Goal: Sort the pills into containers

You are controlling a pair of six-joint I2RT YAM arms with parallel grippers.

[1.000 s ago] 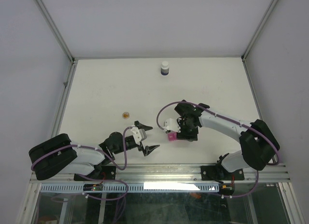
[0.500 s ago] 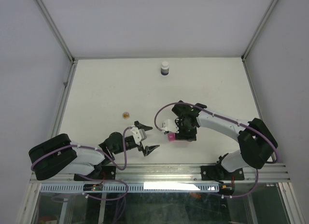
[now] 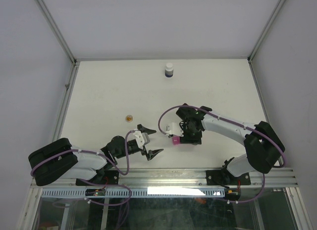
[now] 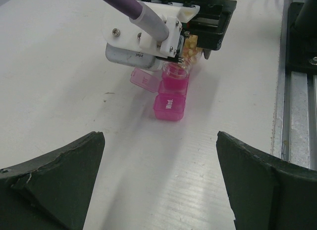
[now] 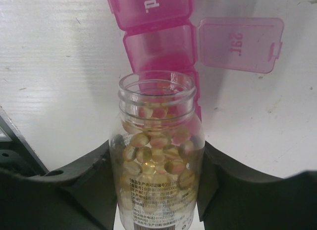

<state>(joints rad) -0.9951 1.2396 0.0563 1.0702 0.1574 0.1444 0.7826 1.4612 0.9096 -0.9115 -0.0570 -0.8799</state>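
Note:
My right gripper (image 3: 190, 132) is shut on a small clear bottle (image 5: 157, 155) full of yellow-orange pills (image 5: 156, 155). The bottle is uncapped and tipped, its mouth over the pink pill organiser (image 5: 158, 29). One compartment lid (image 5: 240, 44) stands open to the side. In the top view the organiser (image 3: 175, 140) lies just left of the right gripper. The left wrist view shows the organiser (image 4: 170, 98) ahead with the bottle's mouth (image 4: 177, 70) above it. My left gripper (image 3: 150, 141) is open and empty, low over the table, left of the organiser.
A small round orange cap (image 3: 129, 118) lies on the table at mid-left. A dark white-capped bottle (image 3: 169, 70) stands near the back edge. Metal rails run along the table's near edge (image 4: 297, 106).
The right gripper with the bottle shifted slightly left and back toward the organiser a second ago, then held still. The left arm has not moved.

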